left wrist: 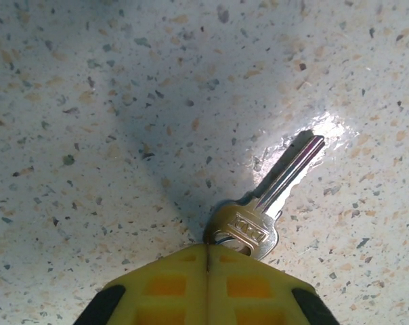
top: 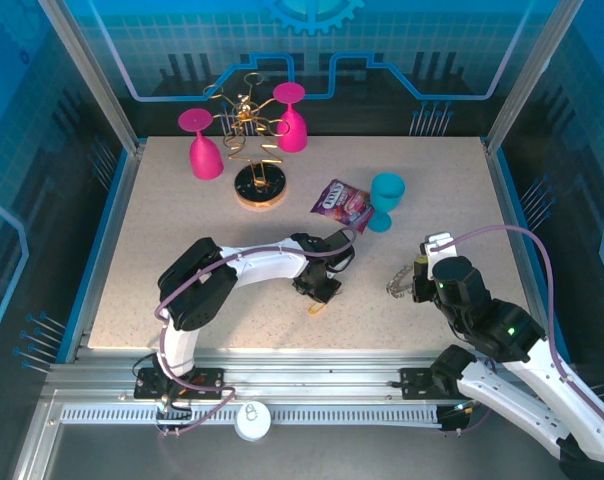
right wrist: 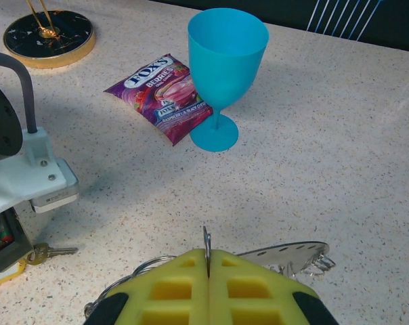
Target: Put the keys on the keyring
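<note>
From above, the left gripper [top: 317, 304] sat low near the bench's [top: 162, 250] front edge, midway along. The right gripper [top: 409, 283] was toward the front-right corner with the keyring [top: 394, 285].

Left wrist: the jaws were fully closed, beside the key's [left wrist: 262, 213] head, with its blade out over the bench.

Right wrist: the jaws were closed tight on the keyring's rim.

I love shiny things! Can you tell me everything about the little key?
The key is small and metal: a silvery notched blade and a rounder, brassy-looking head stamped with a rectangle. The left gripper is shut, and its yellow pads are beside the head. The blade points away from the gripper, low over the speckled table, beside a bright glint. Whether its tip touches the table is unclear.
</note>
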